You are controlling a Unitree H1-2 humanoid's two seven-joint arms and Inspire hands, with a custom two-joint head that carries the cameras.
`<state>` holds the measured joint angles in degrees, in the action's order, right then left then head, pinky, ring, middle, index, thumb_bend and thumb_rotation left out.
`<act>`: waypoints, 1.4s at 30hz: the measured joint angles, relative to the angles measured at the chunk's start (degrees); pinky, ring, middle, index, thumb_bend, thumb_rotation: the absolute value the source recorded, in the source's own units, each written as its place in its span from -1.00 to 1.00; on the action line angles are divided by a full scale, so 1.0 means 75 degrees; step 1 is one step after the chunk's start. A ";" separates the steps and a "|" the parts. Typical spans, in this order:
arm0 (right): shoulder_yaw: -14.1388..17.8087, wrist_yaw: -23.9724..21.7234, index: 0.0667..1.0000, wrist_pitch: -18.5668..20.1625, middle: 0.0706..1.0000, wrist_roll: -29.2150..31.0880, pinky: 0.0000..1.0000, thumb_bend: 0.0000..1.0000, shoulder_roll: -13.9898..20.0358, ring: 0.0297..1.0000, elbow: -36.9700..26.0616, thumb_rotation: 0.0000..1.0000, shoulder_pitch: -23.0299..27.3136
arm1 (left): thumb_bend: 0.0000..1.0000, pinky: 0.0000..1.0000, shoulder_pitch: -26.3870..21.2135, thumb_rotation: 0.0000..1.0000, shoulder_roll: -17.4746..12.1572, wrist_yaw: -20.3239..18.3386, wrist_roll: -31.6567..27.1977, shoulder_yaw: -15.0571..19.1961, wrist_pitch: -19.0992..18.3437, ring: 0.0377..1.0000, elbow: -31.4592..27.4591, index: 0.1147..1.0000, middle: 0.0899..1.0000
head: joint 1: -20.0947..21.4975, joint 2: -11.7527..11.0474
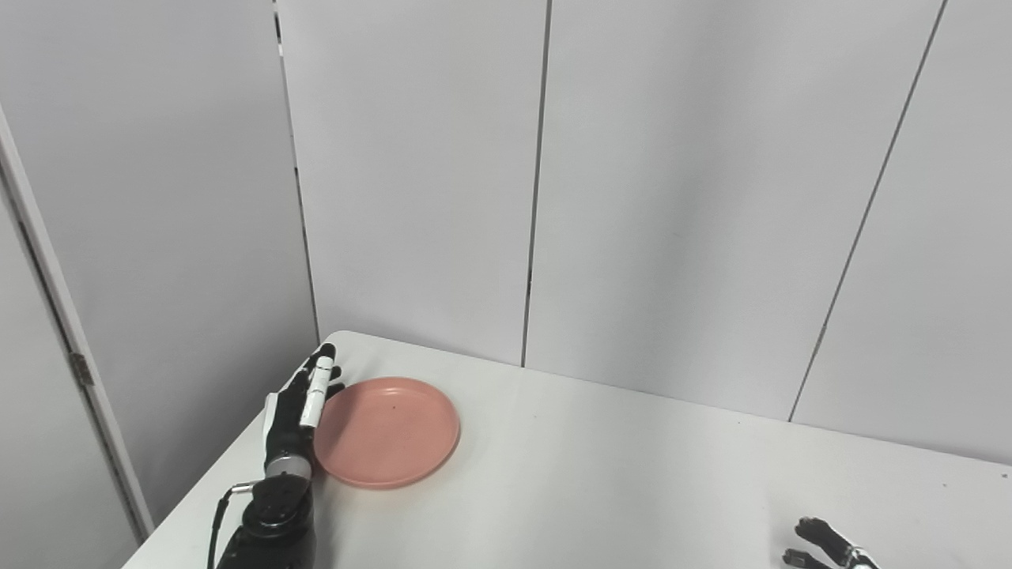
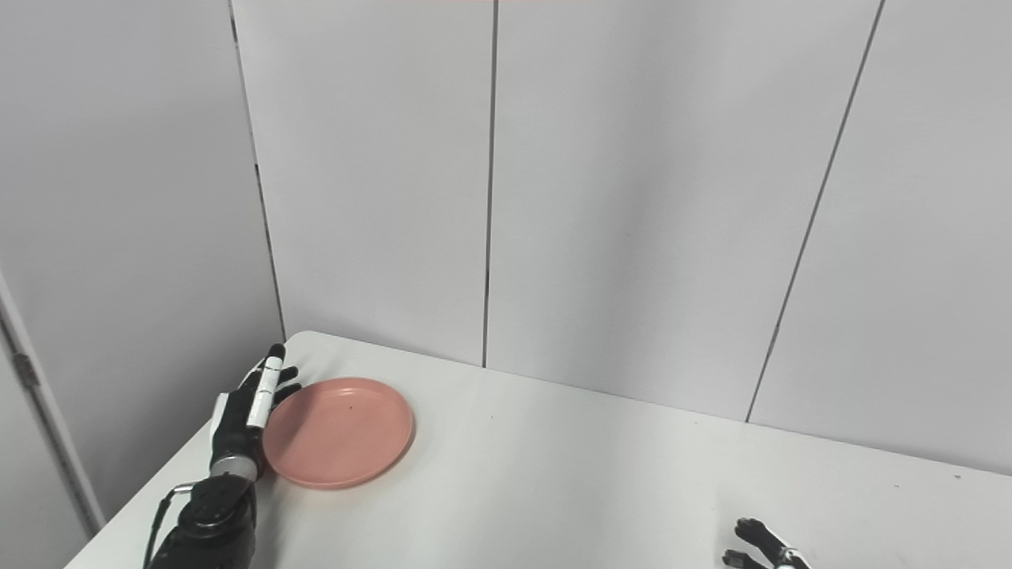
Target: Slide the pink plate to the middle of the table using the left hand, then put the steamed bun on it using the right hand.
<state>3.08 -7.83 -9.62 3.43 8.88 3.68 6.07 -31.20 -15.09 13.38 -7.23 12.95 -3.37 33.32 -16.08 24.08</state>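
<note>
Pink plate (image 1: 387, 433): round, shallow, lying flat near the far left corner of the white table (image 1: 601, 474); nothing in it; being round, it shows no long axis or heading. Left hand (image 1: 294, 415): set edge-on just beside the plate's left rim, fingers slightly bent and apart, pointing away toward the grey wall panels (image 1: 411, 174); holds nothing; contact with the rim cannot be told. Right hand (image 2: 759, 547): at the bottom edge, well apart from the plate, only curled fingertips visible; whether spread or closed cannot be told.
</note>
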 measured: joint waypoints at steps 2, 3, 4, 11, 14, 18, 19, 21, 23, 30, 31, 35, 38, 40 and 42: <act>-0.0001 -0.0006 0.50 -0.0004 0.61 0.0003 0.38 0.34 0.0010 0.43 0.0007 1.00 0.0000 | 0.45 0.65 -0.0007 0.81 0.0001 -0.0016 0.0011 -0.0057 0.0019 0.60 0.0039 0.68 0.63 | 0.0000 0.0012; 0.0000 -0.0007 0.50 -0.0009 0.61 0.0003 0.38 0.34 0.0016 0.43 0.0011 1.00 0.0001 | 0.45 0.65 -0.0012 0.83 0.0001 -0.0028 0.0020 -0.0111 0.0034 0.59 0.0053 0.69 0.63 | 0.0000 0.0012; 0.0000 -0.0007 0.50 -0.0010 0.61 0.0001 0.38 0.33 0.0020 0.43 0.0013 1.00 0.0001 | 0.45 0.65 -0.0012 0.83 0.0000 -0.0036 0.0034 -0.0162 0.0036 0.59 0.0052 0.69 0.63 | 0.0012 0.0035; -0.0007 -0.0009 0.51 -0.0011 0.62 -0.0023 0.36 0.35 0.0041 0.42 0.0016 1.00 0.0001 | 0.43 0.61 -0.0018 0.72 0.0210 -0.0013 0.0180 -0.0323 0.0791 0.55 0.0321 0.60 0.54 | 0.0129 0.0117; -0.0027 -0.0008 0.51 -0.0011 0.62 -0.0040 0.41 0.37 0.0042 0.44 0.0010 1.00 0.0001 | 0.46 0.56 -0.0018 0.74 0.0317 -0.0013 0.0323 -0.0486 0.1144 0.56 0.0452 0.59 0.55 | 0.0187 0.0141; -0.0047 -0.0003 0.50 -0.0011 0.62 -0.0047 0.38 0.36 0.0041 0.43 -0.0014 1.00 -0.0001 | 0.49 0.53 -0.0017 0.73 0.0391 -0.0046 0.0540 -0.0753 0.1244 0.53 0.0458 0.57 0.52 | 0.0374 0.0246; -0.0054 0.0009 0.50 -0.0011 0.62 -0.0072 0.38 0.36 0.0041 0.43 -0.0017 1.00 -0.0001 | 0.49 0.54 -0.0016 0.73 0.0414 -0.0048 0.0572 -0.0812 0.1243 0.53 0.0436 0.57 0.51 | 0.0375 0.0246; -0.0063 0.0023 0.49 -0.0011 0.61 -0.0135 0.35 0.35 0.0038 0.42 -0.0032 1.00 -0.0004 | 0.48 0.60 -0.0006 0.75 0.0458 -0.0061 0.0684 -0.0902 0.1200 0.56 0.0371 0.58 0.53 | 0.0515 0.0304; -0.0073 0.0025 0.49 -0.0011 0.61 -0.0199 0.35 0.35 0.0029 0.42 -0.0053 1.00 -0.0011 | 0.47 0.60 0.0025 0.75 0.0505 -0.0137 0.0704 -0.1030 0.1117 0.56 0.0222 0.57 0.54 | 0.0562 0.0328; -0.0125 0.0224 0.48 0.0015 0.60 -0.0502 0.30 0.32 -0.0078 0.41 -0.0269 1.00 -0.0116 | 0.41 0.56 0.0078 0.79 0.0704 -0.0530 0.0659 -0.1143 0.0539 0.54 -0.0310 0.59 0.54 | 0.1170 0.0597; -0.0149 0.0277 0.48 0.0051 0.60 -0.0542 0.30 0.31 -0.0113 0.41 -0.0353 1.00 -0.0182 | 0.41 0.56 0.0107 0.79 0.0726 -0.0610 0.0659 -0.1171 0.0484 0.54 -0.0390 0.59 0.54 | 0.1334 0.0667; -0.0264 0.0325 0.51 0.0277 0.60 -0.0694 0.33 0.22 -0.0283 0.43 -0.0667 1.00 -0.0400 | 0.38 0.56 0.0151 0.77 0.0805 -0.0760 0.0669 -0.1234 0.0086 0.54 -0.0693 0.56 0.53 | 0.1581 0.0773; -0.0371 0.0341 0.53 0.0649 0.61 -0.0892 0.35 0.12 -0.0386 0.43 -0.0885 1.00 -0.0487 | 0.35 0.55 0.0164 0.77 0.0856 -0.0843 0.0673 -0.1257 -0.0295 0.54 -0.0950 0.56 0.53 | 0.1770 0.0832; -0.0410 0.0364 0.54 0.0829 0.61 -0.0972 0.36 0.10 -0.0471 0.43 -0.0983 1.00 -0.0527 | 0.32 0.53 0.0168 0.78 0.0895 -0.0867 0.0673 -0.1263 -0.0509 0.54 -0.1094 0.57 0.53 | 0.2038 0.0890; -0.0436 0.0476 0.54 0.0919 0.58 -0.1021 0.36 0.04 -0.0544 0.43 -0.1053 1.00 -0.0558 | 0.33 0.52 0.0174 0.79 0.0919 -0.0965 0.0674 -0.1288 -0.0615 0.54 -0.1166 0.58 0.53 | 0.2225 0.0891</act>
<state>-0.19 -4.26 -2.73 -4.23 4.81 -4.22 1.89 -29.89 -8.20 6.14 -2.17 3.29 -7.98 24.58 0.60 30.76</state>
